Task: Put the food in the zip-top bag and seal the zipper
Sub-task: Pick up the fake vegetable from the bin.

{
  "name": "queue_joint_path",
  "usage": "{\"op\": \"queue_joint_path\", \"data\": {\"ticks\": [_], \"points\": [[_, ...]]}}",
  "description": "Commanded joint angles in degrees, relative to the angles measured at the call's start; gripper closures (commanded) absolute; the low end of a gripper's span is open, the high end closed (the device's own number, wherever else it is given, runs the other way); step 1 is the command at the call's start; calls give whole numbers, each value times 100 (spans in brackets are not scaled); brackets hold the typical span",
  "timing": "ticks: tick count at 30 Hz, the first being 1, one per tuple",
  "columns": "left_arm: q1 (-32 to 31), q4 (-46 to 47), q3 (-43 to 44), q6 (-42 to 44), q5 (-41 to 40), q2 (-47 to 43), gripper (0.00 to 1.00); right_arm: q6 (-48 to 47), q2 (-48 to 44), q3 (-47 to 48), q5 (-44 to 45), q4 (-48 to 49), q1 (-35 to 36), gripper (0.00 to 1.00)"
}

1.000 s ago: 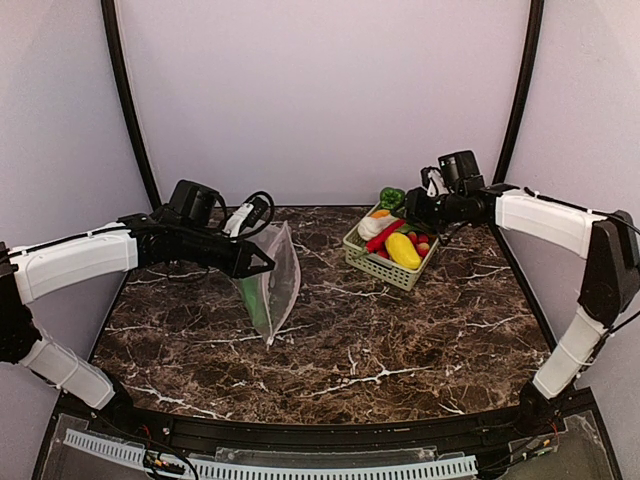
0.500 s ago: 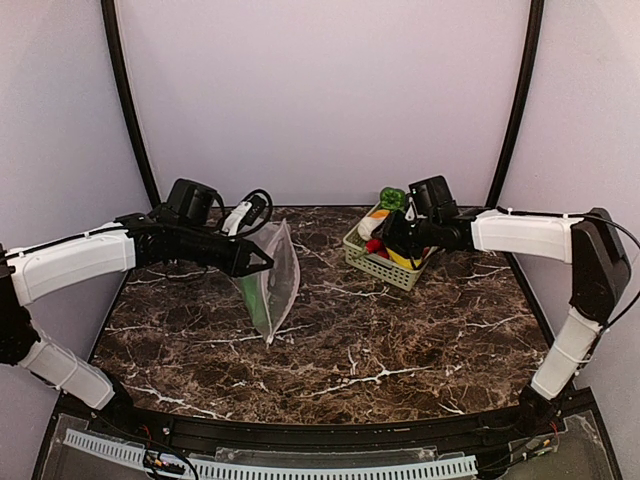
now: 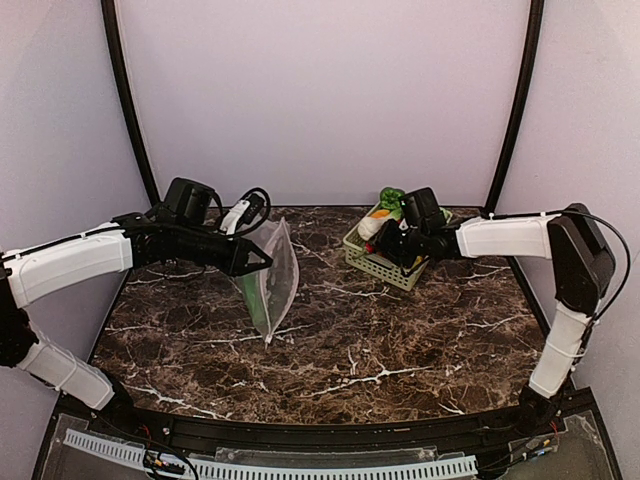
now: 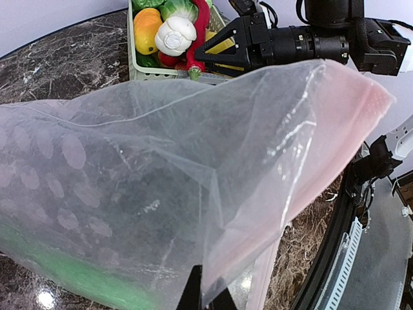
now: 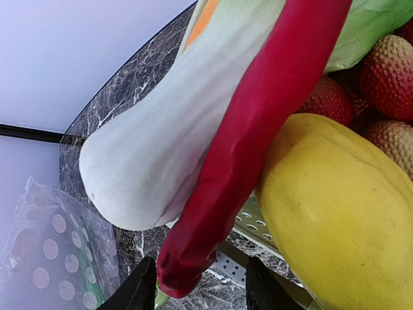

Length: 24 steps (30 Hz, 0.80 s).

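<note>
While the left gripper has its fingers pinched tight on the upper edge of the zip-top bag, the clear, dotted bag hangs from that grip above the left half of the marble-patterned table, its lowest corner down at the tabletop and something green showing through its lower part; the zipper, a pale pink strip, runs along the mouth edge, and whether it is pressed together cannot be told from where I stand. Across the table, the right gripper holds its fingers apart on either side of the tip of the red chili, a gap showing beside the chili, nothing clamped between them. The chili lies slantwise over the white-green bok choy and against a large yellow piece, with bumpy red fruit behind, all heaped in the pale green basket at the far right of the table, well apart from the bag
</note>
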Motion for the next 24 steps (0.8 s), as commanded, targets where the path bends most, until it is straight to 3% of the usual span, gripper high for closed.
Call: {"op": "queue_joint_path", "data": {"ticks": [1,10,19,24], "points": [[-15,-78,-17,51,24,-190,99,104,168,74,61,230,80,55],[-13,-90,-9,58,10,-197,99,180,300,132,117,535,80,65],[-15,-101,-9,75,-22,-212,99,342,43,-82,207,944,86,83],[-15,-106,-11,81,-51,-232,99,274,-348,-339,345,1024,88,86]]}}
